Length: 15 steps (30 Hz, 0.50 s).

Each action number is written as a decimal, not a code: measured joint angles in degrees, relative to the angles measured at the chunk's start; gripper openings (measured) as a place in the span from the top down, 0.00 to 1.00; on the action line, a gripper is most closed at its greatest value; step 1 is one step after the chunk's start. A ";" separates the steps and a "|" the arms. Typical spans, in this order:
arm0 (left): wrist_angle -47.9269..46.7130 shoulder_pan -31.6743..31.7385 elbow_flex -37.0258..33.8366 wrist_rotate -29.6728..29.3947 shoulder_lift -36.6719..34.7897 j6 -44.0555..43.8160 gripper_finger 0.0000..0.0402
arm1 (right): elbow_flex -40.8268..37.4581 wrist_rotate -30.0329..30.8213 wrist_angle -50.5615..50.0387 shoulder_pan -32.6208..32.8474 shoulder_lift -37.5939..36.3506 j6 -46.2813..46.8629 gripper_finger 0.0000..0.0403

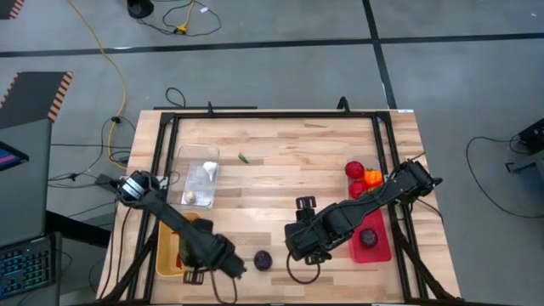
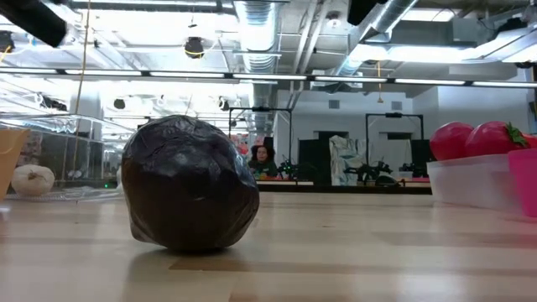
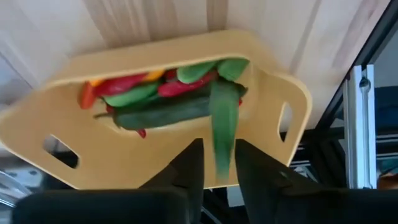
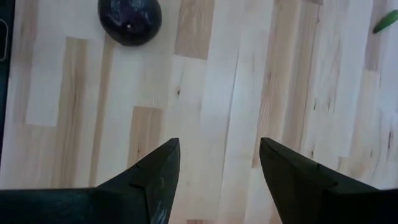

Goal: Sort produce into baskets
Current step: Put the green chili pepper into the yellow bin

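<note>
— Two grippers busy? Left gripper (image 3: 214, 163) releasing green chilli (image 3: 224, 124) above yellow basket (image 3: 273, 99).
— Might snag, dangling over rim. Right gripper (image 4: 214, 158) part open, empty; purple round (image 4: 129, 18) on table (image 4: 249, 93) near front edge. Could roll away if nudged.

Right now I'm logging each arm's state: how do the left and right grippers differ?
The left gripper is opening to release a green chilli over the yellow basket; the right gripper is open and holds nothing. The left faces a bin of chillies; the right faces bare table, with the dark purple round lying ahead of it. Both have dark fingers and work along the table's near edge.
</note>
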 joint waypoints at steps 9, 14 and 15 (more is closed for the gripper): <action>-0.01 -3.68 0.01 -6.53 0.02 -4.67 0.61 | 0.00 -0.06 2.14 -0.25 0.00 -0.04 0.38; 0.01 -3.69 0.00 -15.62 0.03 0.07 0.56 | 0.00 -0.11 2.81 -0.83 0.00 1.25 0.38; -0.01 -3.45 0.00 -18.19 0.03 1.42 0.56 | 0.00 -0.11 2.81 -1.01 0.02 1.36 0.38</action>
